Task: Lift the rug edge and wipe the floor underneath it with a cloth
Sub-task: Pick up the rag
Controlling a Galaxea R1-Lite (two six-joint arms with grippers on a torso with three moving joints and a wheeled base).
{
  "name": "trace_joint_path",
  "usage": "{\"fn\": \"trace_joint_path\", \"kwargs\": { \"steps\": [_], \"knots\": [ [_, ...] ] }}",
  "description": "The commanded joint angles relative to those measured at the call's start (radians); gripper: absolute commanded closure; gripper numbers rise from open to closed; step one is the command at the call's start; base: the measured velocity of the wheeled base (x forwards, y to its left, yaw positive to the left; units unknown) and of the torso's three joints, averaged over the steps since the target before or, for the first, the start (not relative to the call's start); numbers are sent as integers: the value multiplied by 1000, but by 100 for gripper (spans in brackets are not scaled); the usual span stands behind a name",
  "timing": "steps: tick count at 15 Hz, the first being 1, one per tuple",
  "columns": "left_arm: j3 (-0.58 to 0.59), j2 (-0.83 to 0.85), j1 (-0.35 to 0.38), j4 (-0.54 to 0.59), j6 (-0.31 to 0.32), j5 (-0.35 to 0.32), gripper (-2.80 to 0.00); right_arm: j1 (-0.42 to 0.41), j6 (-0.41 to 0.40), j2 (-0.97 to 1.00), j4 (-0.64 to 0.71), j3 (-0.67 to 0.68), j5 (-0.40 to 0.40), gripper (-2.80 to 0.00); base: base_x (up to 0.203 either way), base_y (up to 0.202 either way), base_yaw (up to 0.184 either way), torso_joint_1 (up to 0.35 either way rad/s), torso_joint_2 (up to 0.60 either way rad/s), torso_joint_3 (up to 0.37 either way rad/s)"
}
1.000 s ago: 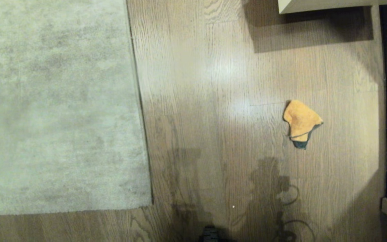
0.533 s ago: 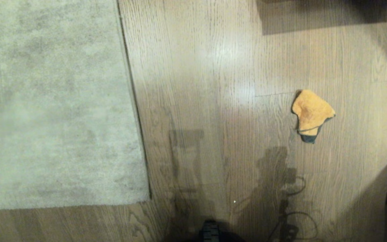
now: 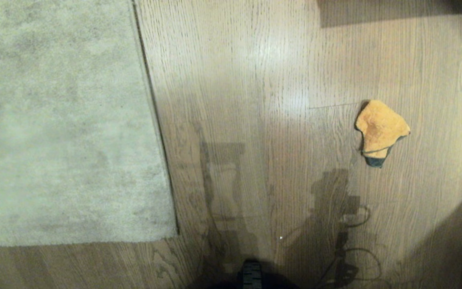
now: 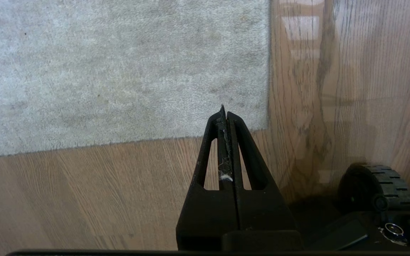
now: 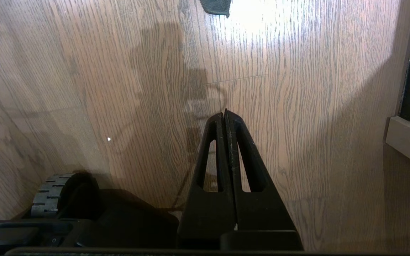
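You're watching the view tilting downward — cloth (image 3: 381, 130) lying untouched, rug edge (image 3: 152, 116) flat, both grippers (image 4: 224, 112) (image 5: 225, 113) pinched closed — nothing's starting yet.

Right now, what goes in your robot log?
orange fuzzy cloth: loose on wood floor | grey rug edge: flat | left hand, right hand: shut, empty

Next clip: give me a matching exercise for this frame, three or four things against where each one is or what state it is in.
Things:
1. rug
2. cloth
3. left pincer
4. right pincer

States:
A. shut, above bare floor, no rug below
B. lying flat on the robot's left
C. shut, tip over the rug's corner
D. crumpled on the planks to the robot's right

Pairs: 1-B, 2-D, 3-C, 4-A
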Motion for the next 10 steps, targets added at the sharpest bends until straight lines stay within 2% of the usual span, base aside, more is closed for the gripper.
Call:
{"fn": "trace_joint_path", "kwargs": {
  "steps": [1,10],
  "knots": [
    [0,0,0,0,0,0,0,0,0,0,0,0,0,0,0,0,0,0,0,0],
    [0,0,1,-1,0,1,0,0,0,0,0,0,0,0,0,0,0,0,0,0]
  ]
}}
